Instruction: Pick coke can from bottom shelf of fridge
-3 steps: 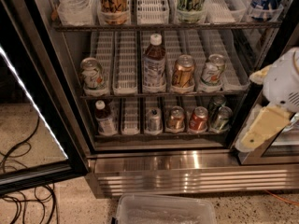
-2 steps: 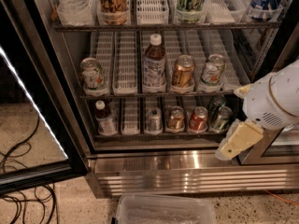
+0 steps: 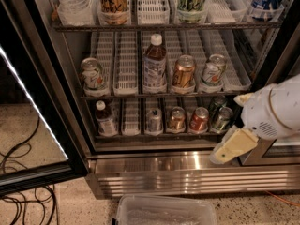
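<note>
The fridge [image 3: 187, 172] stands open, its glass door [image 3: 33, 139] swung out to the left. On the bottom shelf [image 3: 131, 121] the red coke can [image 3: 199, 119] stands upright, fourth item from the left. A copper-brown can [image 3: 176, 118] is on its left and green cans [image 3: 220, 116] on its right. My gripper [image 3: 230, 148] on its white arm hangs at the right. It is in front of the fridge's lower right corner, just right of and below the coke can, and touches nothing.
The bottom shelf also holds a small bottle [image 3: 105, 119] and a silver can [image 3: 154, 121]. The middle shelf holds cans and a tea bottle [image 3: 154, 64]. A clear plastic bin [image 3: 166, 212] sits on the floor below the steel base. Black cables [image 3: 21, 196] lie at the lower left.
My arm has moved left and down from the right edge, bringing the gripper closer to the right end of the bottom shelf. The cans have not moved.
</note>
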`<state>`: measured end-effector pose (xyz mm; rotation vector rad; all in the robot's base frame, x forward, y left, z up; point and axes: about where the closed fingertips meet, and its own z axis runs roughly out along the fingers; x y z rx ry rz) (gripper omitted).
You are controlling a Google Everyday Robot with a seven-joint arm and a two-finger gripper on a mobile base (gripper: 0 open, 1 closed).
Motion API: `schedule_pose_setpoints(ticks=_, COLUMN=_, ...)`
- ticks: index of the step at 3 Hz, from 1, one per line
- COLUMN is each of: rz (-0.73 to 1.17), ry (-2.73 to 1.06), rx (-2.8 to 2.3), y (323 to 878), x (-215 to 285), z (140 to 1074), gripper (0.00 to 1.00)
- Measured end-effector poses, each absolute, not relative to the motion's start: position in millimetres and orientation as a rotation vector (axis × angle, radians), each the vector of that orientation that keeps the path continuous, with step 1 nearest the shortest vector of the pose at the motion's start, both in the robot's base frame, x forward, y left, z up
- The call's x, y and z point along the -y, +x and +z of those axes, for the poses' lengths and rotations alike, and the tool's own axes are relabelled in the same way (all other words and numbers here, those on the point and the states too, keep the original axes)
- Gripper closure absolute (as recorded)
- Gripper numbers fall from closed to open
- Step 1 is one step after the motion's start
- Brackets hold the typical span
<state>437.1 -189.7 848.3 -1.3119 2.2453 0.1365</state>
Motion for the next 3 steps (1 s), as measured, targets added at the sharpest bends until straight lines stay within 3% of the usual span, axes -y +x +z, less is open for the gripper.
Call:
schedule_pose_setpoints(ticks=2, rz=0.313, ry=-0.865, rx=-2.301, y=427, x=172, z=769, gripper=0.00)
schedule_pose_setpoints(ticks=3, rz=0.259, ry=-0.823, rx=-2.260, y=442, x=177, z=776, gripper=0.00)
